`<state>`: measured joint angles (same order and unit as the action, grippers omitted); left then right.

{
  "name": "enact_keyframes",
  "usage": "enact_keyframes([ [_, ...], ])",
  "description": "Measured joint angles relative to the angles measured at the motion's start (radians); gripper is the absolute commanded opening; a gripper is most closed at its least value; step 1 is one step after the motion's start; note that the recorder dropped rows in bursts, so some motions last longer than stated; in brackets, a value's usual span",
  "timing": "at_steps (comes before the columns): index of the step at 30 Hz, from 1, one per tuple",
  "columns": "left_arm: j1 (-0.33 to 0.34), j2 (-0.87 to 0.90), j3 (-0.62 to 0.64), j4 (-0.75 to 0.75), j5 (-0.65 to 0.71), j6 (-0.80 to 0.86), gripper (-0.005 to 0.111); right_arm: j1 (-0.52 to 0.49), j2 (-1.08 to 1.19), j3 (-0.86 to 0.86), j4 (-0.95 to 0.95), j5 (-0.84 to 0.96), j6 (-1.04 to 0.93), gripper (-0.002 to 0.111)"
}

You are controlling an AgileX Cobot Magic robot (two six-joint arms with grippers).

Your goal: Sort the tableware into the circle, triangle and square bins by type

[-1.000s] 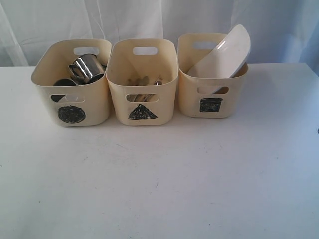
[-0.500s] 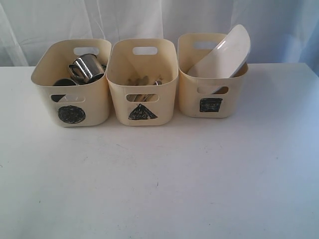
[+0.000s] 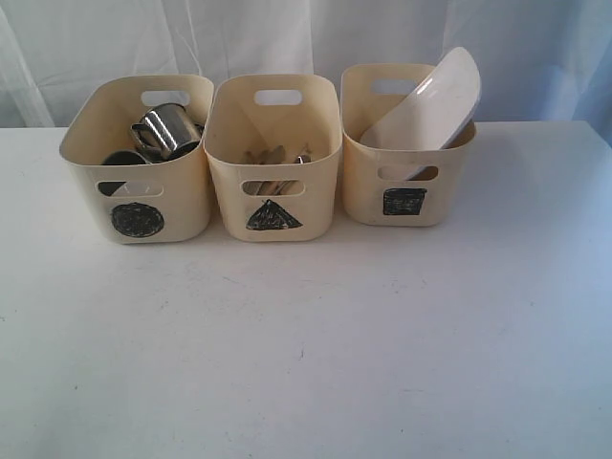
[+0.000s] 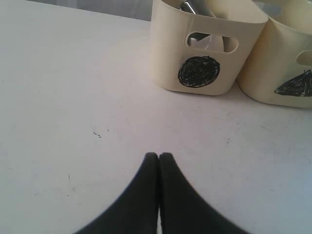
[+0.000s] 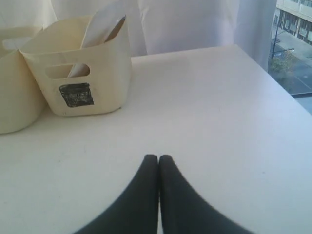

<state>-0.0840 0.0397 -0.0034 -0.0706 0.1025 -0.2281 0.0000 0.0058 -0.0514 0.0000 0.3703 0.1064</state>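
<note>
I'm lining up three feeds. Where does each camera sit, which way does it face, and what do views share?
Exterior view: above the near side of the table, looking down at the circle bin, triangle bin and square bin; no robot part shows.
Left wrist view: low over the table, facing the circle bin; the shut left gripper shows.
Right wrist view: low over the table, facing the square bin and its white plate; the shut right gripper shows.
Shared: exterior and left wrist both show the circle bin.

The left gripper (image 4: 159, 157) and the right gripper (image 5: 158, 159) each hover with black fingers pressed together, holding nothing.
</note>
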Motion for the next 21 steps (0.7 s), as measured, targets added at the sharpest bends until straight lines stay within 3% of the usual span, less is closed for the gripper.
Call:
enact_keyframes([
  [21, 0.0, 0.0, 0.0, 0.0, 0.0, 0.0, 0.0, 0.0, 0.0, 0.046, 0.006, -0.006, -0.117, 0.0],
])
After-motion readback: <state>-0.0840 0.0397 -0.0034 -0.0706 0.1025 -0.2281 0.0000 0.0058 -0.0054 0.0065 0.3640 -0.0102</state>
